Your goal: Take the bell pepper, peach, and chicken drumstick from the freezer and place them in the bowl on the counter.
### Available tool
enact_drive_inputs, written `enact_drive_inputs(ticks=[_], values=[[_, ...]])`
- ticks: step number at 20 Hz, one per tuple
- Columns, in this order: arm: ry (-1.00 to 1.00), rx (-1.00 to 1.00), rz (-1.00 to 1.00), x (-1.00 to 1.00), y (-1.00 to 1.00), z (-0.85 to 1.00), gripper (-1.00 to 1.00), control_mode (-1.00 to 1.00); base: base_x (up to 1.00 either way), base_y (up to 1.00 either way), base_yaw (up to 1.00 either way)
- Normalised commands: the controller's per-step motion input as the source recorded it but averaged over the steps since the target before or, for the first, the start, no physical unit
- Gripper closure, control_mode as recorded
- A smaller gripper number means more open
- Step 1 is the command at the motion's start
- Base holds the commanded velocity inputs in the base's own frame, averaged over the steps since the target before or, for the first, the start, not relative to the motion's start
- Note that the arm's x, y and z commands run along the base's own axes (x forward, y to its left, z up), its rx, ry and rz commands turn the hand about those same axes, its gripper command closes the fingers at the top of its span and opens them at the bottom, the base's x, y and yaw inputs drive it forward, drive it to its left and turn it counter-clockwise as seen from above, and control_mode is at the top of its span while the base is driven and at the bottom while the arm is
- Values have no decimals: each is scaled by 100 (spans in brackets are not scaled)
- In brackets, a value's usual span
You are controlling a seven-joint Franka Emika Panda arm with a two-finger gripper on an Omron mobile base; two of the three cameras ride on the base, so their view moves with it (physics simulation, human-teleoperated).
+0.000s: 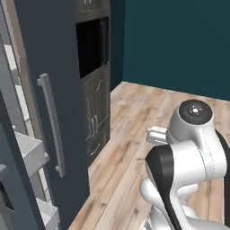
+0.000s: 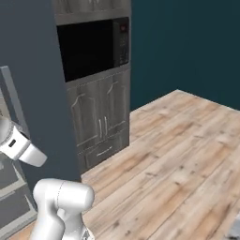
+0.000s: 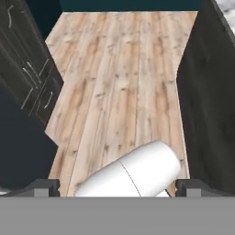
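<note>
Right at the pincer [image 3: 117,187], its two dark tips [image 3: 46,187] stand far apart, one at each side, with nothing between them. It is wide open and holds nothing.

Just past the tips lies the wooden floor [image 3: 119,78], pale planks running away to a dark teal wall [image 3: 128,4]. To one side of the pincer is a dark wood cupboard [image 3: 27,78] with small silver handles. To the other side is a big dark panel [image 3: 206,101].

From the left base view, the freezer [image 1: 49,58] is tall, with a dark blue-grey door that has a long grey handle [image 1: 51,123]. Pale grey shelves [image 1: 29,150] poke out at the near edge, so the door there stands open. I cannot see any food on them.

Farther off, next to the freezer, is a tall dark cupboard with a black oven [image 2: 91,47] set into it, and cupboard doors below. Behind it all stands the teal wall.
</note>
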Motion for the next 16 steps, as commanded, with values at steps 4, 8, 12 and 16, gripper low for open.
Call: enact_drive_inputs(ticks=[4, 8, 12, 16], values=[[0, 0, 0, 0, 0, 0, -100, 100, 27, -3, 80], [0, 0, 0, 0, 0, 0, -100, 100, 91, -48, 50], [0, 0, 0, 0, 0, 0, -100, 100, 98, -61, 44], [0, 0, 0, 0, 0, 0, -100, 100, 81, -76, 37]])
